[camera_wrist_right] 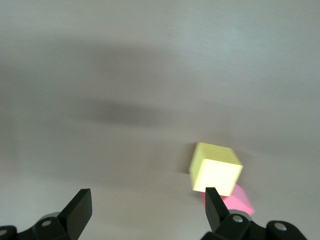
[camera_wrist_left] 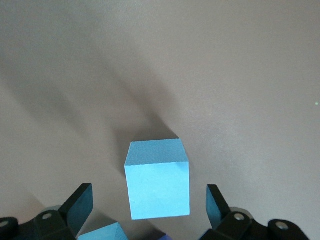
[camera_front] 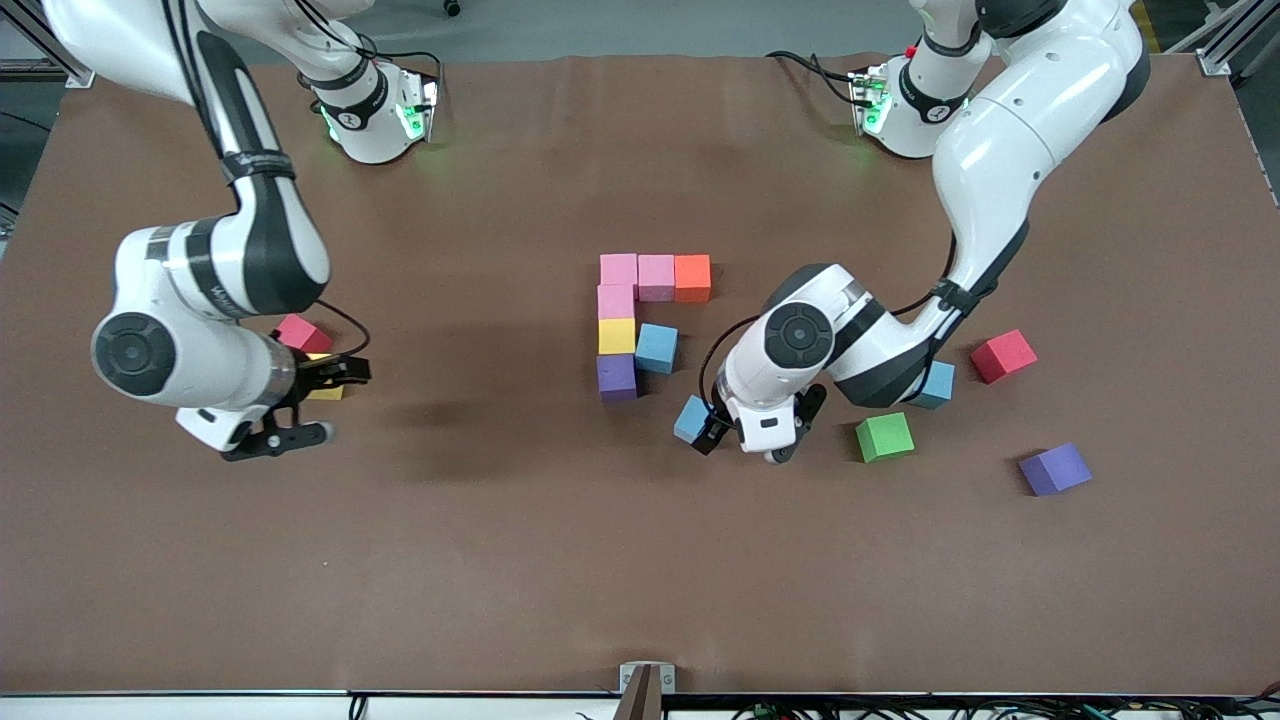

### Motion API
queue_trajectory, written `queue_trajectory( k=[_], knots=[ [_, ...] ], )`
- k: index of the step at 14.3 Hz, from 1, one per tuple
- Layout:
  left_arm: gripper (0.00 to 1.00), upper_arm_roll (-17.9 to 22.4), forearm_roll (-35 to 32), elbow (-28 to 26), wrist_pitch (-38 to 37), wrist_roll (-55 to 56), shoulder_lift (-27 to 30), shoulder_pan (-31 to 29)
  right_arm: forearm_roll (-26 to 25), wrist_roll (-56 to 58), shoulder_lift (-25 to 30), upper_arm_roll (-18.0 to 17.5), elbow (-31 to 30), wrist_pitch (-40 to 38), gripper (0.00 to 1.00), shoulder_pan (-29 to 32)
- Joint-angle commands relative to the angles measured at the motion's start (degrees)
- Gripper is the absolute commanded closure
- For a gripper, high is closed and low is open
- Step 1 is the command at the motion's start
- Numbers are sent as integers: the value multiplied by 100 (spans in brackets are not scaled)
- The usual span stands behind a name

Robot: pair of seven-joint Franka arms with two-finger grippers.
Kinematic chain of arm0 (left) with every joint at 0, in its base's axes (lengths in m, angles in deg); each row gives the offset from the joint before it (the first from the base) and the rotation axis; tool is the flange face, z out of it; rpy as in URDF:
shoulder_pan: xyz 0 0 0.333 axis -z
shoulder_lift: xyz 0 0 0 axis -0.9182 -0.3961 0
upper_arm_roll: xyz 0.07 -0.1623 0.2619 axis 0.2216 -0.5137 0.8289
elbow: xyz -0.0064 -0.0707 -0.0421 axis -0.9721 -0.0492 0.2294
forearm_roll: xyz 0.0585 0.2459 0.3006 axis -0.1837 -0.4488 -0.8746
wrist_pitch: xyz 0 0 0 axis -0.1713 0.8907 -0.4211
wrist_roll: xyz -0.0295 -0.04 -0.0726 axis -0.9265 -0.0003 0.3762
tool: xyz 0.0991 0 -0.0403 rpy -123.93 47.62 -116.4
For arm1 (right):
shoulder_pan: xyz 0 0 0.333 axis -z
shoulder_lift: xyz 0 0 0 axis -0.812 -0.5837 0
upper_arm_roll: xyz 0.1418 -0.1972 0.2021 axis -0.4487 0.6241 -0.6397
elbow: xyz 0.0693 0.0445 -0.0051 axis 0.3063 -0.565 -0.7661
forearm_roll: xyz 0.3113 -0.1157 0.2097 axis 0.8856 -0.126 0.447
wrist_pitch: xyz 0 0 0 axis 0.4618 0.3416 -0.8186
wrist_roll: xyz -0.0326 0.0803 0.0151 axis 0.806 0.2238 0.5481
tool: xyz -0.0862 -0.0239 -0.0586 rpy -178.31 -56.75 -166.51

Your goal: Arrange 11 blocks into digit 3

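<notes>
Currently left claw (camera_front: 737, 437) open over loose light blue block (camera_wrist_left: 157, 179) near bench (camera_front: 520, 560) middle; right claw (camera_front: 300, 405) open beside yellow block (camera_wrist_right: 215, 168); partial digit 3 (camera_front: 640, 320) mid-bench.

My front camera sits high, facing both bases, covering the whole table (camera_front: 640, 580). Each wrist camera looks down close: left shares the light blue cube (camera_front: 692, 418) (camera_wrist_left: 157, 185), right the yellow cube (camera_front: 326, 391) (camera_wrist_right: 215, 174).

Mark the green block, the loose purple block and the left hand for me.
green block (camera_front: 884, 437), front view, middle of its top face
loose purple block (camera_front: 1055, 469), front view, middle of its top face
left hand (camera_wrist_left: 150, 205), left wrist view, midway between its fingertips
</notes>
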Motion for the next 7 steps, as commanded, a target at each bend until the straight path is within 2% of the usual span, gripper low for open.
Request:
queue_trajectory(
  k=[1,4,7],
  knots=[
    [0,295,87,172,58,291,-41,299,-197,17,348,-122,-948,700,0,399],
    [0,304,96,172,58,345,-59,335,-197,17,340,-122,-1757,1683,0,628],
    [0,313,87,172,67,336,-103,335,-197,17,296,-122,-2277,2494,0,821]
  ],
)
